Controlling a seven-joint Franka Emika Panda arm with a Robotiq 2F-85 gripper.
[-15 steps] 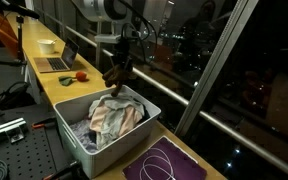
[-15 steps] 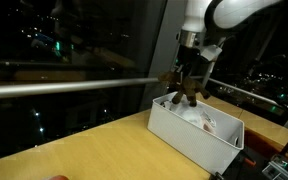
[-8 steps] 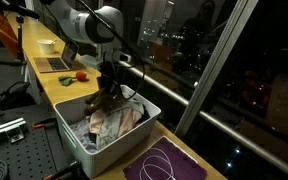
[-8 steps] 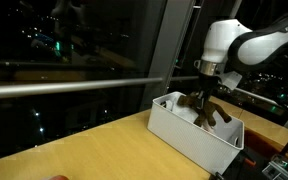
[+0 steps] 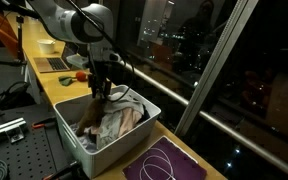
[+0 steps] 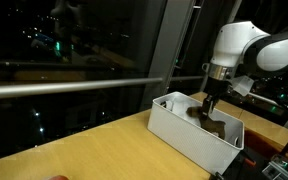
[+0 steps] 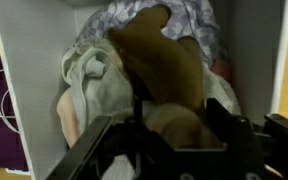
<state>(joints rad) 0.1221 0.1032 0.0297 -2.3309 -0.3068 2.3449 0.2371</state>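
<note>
wrist view: brown stuffed animal (image 7: 169,65) sits between the fingers (image 7: 176,125), clamped or loose i cannot tell

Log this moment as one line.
gripper: low over bin, jaws unclear | brown stuffed animal: at the fingers, draped on clothes pile

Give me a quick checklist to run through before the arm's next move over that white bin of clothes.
1. The brown stuffed animal lies inside the bin: ok.
2. The end effector is over the bin's inside: ok.
3. Jaws free of the stuffed animal: cannot tell.
4. The purple mat and the laptop sit apart from the bin: ok.
</note>
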